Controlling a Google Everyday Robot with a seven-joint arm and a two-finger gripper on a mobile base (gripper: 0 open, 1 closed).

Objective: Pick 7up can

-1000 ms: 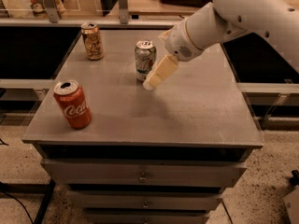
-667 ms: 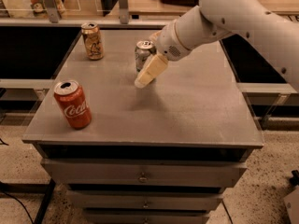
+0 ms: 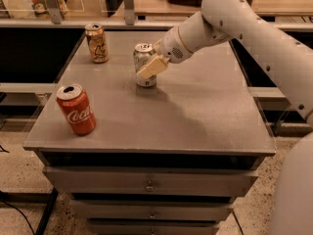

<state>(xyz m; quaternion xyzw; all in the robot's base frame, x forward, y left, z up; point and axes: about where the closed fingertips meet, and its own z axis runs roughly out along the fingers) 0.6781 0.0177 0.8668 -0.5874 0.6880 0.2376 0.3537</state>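
Observation:
The 7up can, silvery-white with a silver top, stands upright at the back middle of the grey table. My gripper hangs from the white arm that reaches in from the right. Its cream-coloured end lies across the front right side of the can at mid height and hides part of it. The can stands on the table.
A red Coca-Cola can stands near the front left edge. A gold-tan can stands at the back left corner. Drawers sit under the tabletop. A rail and benches run behind the table.
My gripper has moved left and towards the back, from beside the 7up can on its right to right against it. The 7up can has shifted slightly left; the other cans have not moved.

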